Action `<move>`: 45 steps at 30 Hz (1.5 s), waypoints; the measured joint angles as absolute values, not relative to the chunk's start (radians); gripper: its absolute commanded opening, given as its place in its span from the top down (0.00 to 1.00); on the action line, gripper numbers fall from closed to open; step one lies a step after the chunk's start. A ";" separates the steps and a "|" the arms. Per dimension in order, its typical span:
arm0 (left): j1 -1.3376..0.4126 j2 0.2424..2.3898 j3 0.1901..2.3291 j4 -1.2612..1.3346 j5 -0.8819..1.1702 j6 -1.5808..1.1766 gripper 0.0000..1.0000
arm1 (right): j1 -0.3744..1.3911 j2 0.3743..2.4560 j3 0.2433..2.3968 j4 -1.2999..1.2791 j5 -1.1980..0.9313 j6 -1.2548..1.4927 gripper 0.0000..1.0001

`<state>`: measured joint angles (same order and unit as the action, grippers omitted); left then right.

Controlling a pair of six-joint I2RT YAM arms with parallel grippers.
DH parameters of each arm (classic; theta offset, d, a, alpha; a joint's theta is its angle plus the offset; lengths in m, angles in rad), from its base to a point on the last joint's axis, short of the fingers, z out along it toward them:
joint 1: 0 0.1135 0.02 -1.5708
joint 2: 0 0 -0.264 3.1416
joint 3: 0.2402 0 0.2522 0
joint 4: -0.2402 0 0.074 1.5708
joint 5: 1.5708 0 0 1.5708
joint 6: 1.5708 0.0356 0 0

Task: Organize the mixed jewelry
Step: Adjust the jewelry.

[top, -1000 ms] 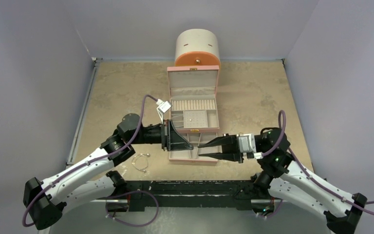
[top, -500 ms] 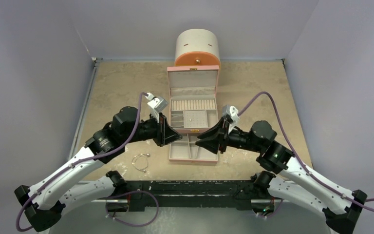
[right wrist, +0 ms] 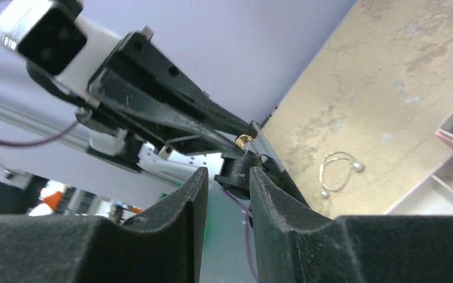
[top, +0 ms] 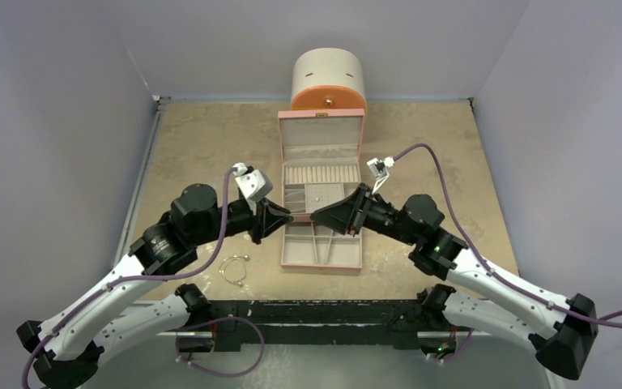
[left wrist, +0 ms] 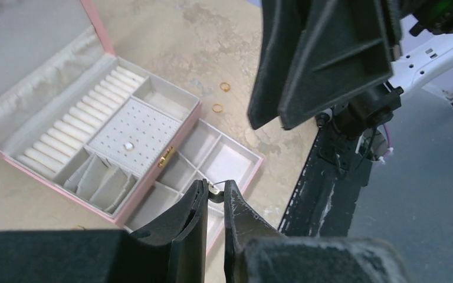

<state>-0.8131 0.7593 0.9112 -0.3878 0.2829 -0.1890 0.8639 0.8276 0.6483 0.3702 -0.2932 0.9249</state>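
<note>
My left gripper (top: 289,217) is shut on a tiny gold stud (left wrist: 215,191), held above the pulled-out drawer (left wrist: 236,160) of the open pink jewelry box (top: 321,130). The stud also shows in the right wrist view (right wrist: 245,140), pinched at the left fingertips. My right gripper (top: 315,217) faces the left one tip to tip; its jaws (right wrist: 228,173) stand a little apart and hold nothing. A thin silvery bangle (top: 233,268) with small beads lies on the table left of the box, also in the right wrist view (right wrist: 358,167). Two small gold rings (left wrist: 225,86) lie on the table beyond the box.
The round cream-and-orange cabinet (top: 329,79) stands behind the box. The box's perforated panel carries one pale stud (left wrist: 128,145), beside a row of ring rolls (left wrist: 94,127). The black base rail (top: 316,312) runs along the near edge. Grey walls close in both sides.
Both arms have swung in from the drawer's two sides. The grippers now meet tip to tip above the drawer. The bangle has not moved.
</note>
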 measured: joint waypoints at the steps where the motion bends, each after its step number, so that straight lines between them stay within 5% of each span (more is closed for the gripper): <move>1: -0.813 0.747 0.902 -0.371 0.283 -0.162 1.00 | 0.864 0.848 0.648 0.399 -0.287 0.960 0.65; 19: -0.813 0.559 0.693 -0.117 0.382 0.312 1.00 | 0.898 1.066 0.628 0.725 -0.279 1.271 0.65; 45: -0.813 0.557 0.675 -0.001 0.427 0.344 1.00 | 0.931 1.100 0.629 0.815 -0.255 1.302 0.80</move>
